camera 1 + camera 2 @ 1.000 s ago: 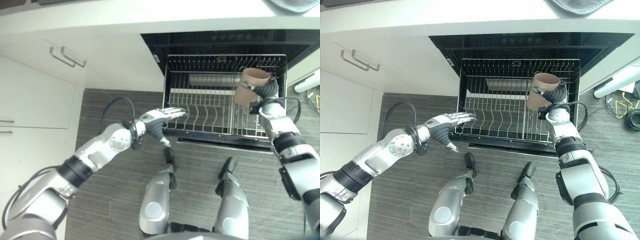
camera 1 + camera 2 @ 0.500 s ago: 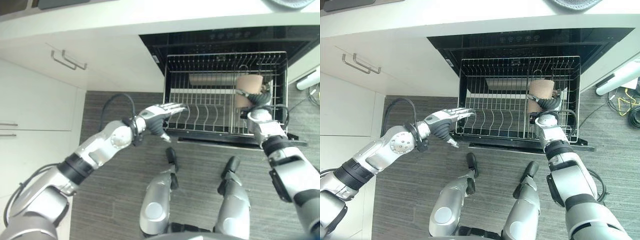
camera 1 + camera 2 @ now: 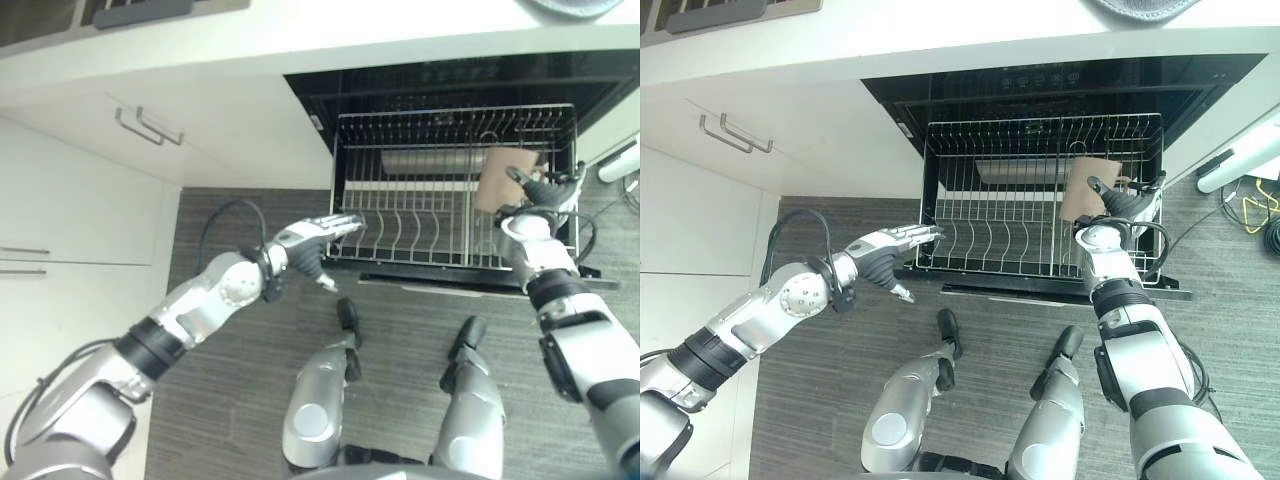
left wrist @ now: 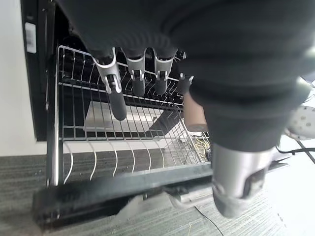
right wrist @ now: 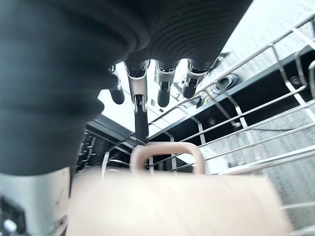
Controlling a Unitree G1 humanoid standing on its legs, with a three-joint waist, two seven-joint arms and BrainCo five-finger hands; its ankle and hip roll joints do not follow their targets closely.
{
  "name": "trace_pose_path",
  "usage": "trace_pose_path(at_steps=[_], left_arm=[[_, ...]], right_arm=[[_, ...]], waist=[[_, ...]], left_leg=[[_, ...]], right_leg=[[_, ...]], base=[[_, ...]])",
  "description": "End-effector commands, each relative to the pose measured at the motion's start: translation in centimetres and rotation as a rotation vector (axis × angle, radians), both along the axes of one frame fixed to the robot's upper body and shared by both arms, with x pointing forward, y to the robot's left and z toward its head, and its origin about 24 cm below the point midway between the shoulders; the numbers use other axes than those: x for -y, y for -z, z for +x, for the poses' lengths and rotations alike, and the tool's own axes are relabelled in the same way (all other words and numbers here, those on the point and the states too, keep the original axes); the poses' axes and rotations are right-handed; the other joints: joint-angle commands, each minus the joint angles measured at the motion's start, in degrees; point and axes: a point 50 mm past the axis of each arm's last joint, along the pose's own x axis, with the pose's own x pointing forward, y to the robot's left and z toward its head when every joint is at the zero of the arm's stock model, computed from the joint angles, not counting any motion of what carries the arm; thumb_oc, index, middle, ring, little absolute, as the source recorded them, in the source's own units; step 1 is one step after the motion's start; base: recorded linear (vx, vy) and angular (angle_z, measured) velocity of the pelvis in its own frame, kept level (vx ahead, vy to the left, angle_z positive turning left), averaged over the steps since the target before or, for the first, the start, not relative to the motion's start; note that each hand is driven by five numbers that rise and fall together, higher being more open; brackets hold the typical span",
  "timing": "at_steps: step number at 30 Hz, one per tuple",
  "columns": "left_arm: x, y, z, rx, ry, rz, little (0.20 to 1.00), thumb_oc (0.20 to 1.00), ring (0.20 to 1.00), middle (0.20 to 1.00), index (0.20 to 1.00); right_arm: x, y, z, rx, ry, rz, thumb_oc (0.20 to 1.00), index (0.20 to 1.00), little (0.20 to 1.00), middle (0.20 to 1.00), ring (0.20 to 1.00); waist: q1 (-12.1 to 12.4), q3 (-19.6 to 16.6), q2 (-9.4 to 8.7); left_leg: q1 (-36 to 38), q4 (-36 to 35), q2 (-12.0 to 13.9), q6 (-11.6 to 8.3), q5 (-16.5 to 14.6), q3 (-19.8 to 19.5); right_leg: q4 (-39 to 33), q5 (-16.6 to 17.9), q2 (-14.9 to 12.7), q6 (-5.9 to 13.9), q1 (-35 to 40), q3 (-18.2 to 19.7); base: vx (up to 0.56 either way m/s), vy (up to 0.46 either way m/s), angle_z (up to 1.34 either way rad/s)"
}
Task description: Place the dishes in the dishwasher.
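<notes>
Head views: wire rack [image 3: 400, 225] pulled out of the open dishwasher [image 3: 440, 85] at 12 o'clock. Tan mug [image 3: 497, 178] lies in the rack's right section, about 1 o'clock, beside the rack's right wall.

Right hand [image 3: 1120, 203] sits just right of the mug, fingers spread straight; from the head views I cannot tell whether a fingertip touches it. Right wrist view adds: mug [image 5: 177, 196] lies on its side, handle [image 5: 167, 152] pointing toward the fingers [image 5: 140, 105], which hang extended above it, not wrapped around it.

Left hand [image 3: 318, 235] at 10 o'clock by the rack's front left corner, fingers straight, holding nothing. Left wrist view confirms the fingers [image 4: 114, 83] extended over the rack wires, and shows the mug [image 4: 194, 114] far across the rack.

Grey cloth [image 3: 575, 6] on the counter [image 3: 300, 25] at upper right.
</notes>
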Motion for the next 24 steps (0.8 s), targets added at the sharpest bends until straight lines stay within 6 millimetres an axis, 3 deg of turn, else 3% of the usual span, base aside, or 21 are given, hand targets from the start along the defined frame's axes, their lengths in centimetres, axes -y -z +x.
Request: trace_pose_path(at_steps=[1,7,15,18,19,24], left_arm=[[1.1,-1.8,-0.3,0.087,0.053,-0.053,1.0,1.0,1.0,1.0,1.0],[0.8,-1.3,-0.7,0.083,0.028,-0.051,1.0,1.0,1.0,1.0,1.0],[0.8,-0.5,-0.7,0.08,-0.008,-0.061,1.0,1.0,1.0,1.0,1.0],[0.5,0.2,-0.9,0.077,-0.051,-0.092,1.0,1.0,1.0,1.0,1.0],[-0.1,1.1,-1.5,0.101,-0.113,-0.157,1.0,1.0,1.0,1.0,1.0],[-2.3,2.2,-3.2,0.17,-0.243,-0.288,1.0,1.0,1.0,1.0,1.0]], right_arm=[[-0.3,-1.3,-0.2,0.124,-0.045,0.035,1.0,1.0,1.0,1.0,1.0],[-3.3,0.3,-0.4,0.033,-0.28,0.133,1.0,1.0,1.0,1.0,1.0],[-5.3,-0.1,-0.9,0.12,-0.369,0.172,1.0,1.0,1.0,1.0,1.0],[-7.2,-0.2,-1.9,0.212,-0.511,0.24,1.0,1.0,1.0,1.0,1.0],[-8.4,0.3,-4.0,0.298,-0.673,0.256,1.0,1.0,1.0,1.0,1.0],[-8.9,2.8,-8.5,0.306,-0.907,0.24,1.0,1.0,1.0,1.0,1.0]], waist=[[1.21,-0.8,-0.3],[0.03,-0.8,-0.89],[-0.79,-0.8,-1.29],[-1.53,-0.8,-1.65],[-2.62,-0.8,-2.16],[-4.54,-3.64,-3.09]], left_leg=[[-0.98,2.45,4.03,-3.41,-4.14,-3.15],[0.21,0.26,4.37,-3.59,-3.11,-2.9],[0.14,1.24,4.31,-3.23,-3.54,-3.08],[1.66,1.32,4.23,-3.0,-3.75,-2.83],[4.39,0.61,4.31,-2.91,-3.97,-2.31],[8.39,-1.78,4.45,-2.65,-3.66,-0.89]], right_leg=[[1.09,-2.77,-5.47,5.35,1.6,-4.11],[0.62,-2.92,-4.85,5.34,2.09,-3.91],[1.74,-3.36,-4.77,4.93,1.73,-3.38],[1.83,-3.71,-4.5,4.61,3.21,-3.34],[1.65,-4.2,-4.34,4.56,5.71,-3.43],[0.09,-4.53,-3.56,4.65,9.35,-3.73]], base=[[0.0,0.0,0.0],[0.0,0.0,0.0],[0.0,0.0,0.0],[0.0,0.046,0.0],[0.01,0.052,-0.04],[0.06,0.047,-0.04]])
